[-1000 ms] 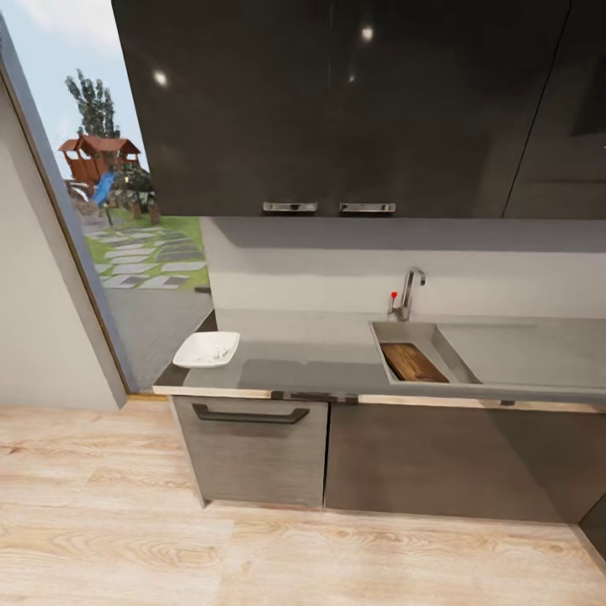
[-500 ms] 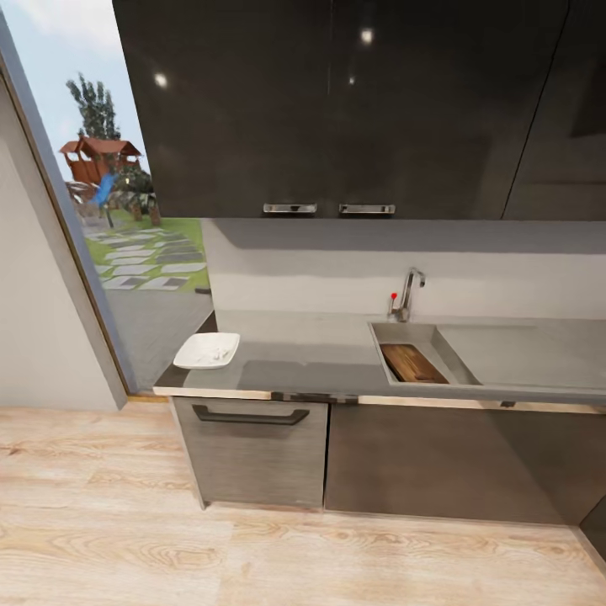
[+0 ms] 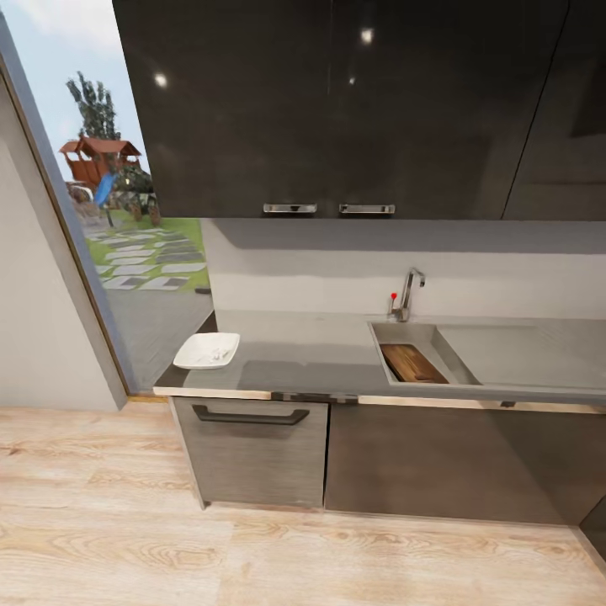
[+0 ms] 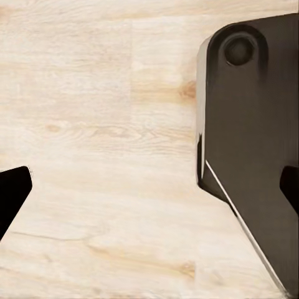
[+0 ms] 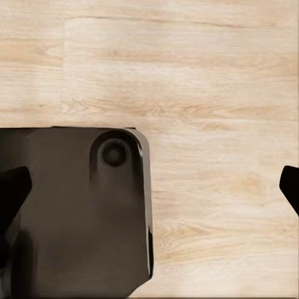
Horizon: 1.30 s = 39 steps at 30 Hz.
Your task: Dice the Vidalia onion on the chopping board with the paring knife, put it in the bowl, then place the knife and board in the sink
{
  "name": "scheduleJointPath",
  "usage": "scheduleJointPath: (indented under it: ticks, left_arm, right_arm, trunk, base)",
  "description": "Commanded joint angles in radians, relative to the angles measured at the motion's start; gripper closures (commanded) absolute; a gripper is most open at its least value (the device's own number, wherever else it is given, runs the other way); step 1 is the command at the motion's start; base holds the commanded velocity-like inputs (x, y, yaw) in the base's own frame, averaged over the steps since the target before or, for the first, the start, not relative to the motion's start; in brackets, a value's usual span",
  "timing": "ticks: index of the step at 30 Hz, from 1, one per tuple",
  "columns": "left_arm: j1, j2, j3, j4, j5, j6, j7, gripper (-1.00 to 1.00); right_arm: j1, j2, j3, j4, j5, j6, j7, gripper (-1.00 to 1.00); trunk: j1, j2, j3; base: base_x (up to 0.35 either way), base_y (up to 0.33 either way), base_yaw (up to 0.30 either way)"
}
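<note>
Dark brown wooden chopping board (image 3: 412, 363) lies down in the rectangular stainless-steel sink (image 3: 446, 352), below the curved chrome faucet (image 3: 408, 294). Well to the left, the shallow white squarish bowl (image 3: 207, 349) sits near the end of the long matte grey countertop (image 3: 316, 358). That's the head view; the wrist views look down on pale wood floor (image 4: 106, 124) and a black robot base. Left gripper (image 4: 149, 187) and right gripper (image 5: 152, 187) spread wide, holding nothing.

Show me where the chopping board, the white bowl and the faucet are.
chopping board (image 3: 412, 364): head view, middle of its wooden face, lying in the sink basin.
bowl (image 3: 207, 350): head view, its pale inside.
faucet (image 3: 408, 291): head view, upright chrome stem.
</note>
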Motion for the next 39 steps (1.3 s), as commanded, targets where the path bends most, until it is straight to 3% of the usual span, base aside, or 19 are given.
scheduleJointPath:
  ticks: [1,13,39]
  left_arm:
    - [0.0,0.001,-0.009,0.009,0.009,-0.001,0.004,-1.0]
    - [0.0,0.003,-0.011,0.099,0.008,-0.001,0.0,-1.0]
    - [0.0,0.002,-0.011,0.1,0.008,-0.001,0.0,-1.0]
  right_arm:
    - [0.0,0.0,-0.008,0.0,0.01,-0.002,0.001,-1.0]
    - [0.0,-0.011,-0.009,0.0,0.01,-0.003,0.004,-1.0]
    - [0.0,0.0,-0.011,-0.006,0.009,-0.005,0.006,-1.0]
  trunk:
    - [0.001,-0.002,-0.002]
    - [0.001,-0.002,-0.002]
    - [0.001,-0.002,-0.002]
  base:
    - [0.0,0.0,0.0]
    - [0.0,0.0,0.0]
    - [0.0,0.0,0.0]
